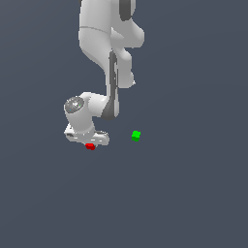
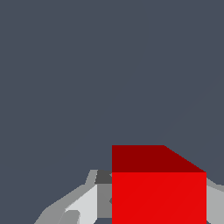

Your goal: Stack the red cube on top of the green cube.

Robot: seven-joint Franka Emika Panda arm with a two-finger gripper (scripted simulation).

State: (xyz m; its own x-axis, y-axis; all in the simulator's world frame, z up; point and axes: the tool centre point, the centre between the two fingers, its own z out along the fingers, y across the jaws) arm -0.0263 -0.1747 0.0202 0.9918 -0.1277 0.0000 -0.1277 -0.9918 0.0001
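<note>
The red cube [image 1: 90, 146] sits right under my white gripper [image 1: 90, 143], only its lower part showing below the hand. In the wrist view the red cube [image 2: 159, 192] fills the space between my two fingers [image 2: 89, 203], which touch it on both sides. The gripper is shut on the red cube. The green cube [image 1: 136, 136] stands alone on the grey floor, toward the exterior view's right of the gripper and well apart from it. The green cube is out of the wrist view.
The white arm [image 1: 109, 43] reaches down from the top of the exterior view. Plain grey floor [image 1: 193, 193] lies all around both cubes.
</note>
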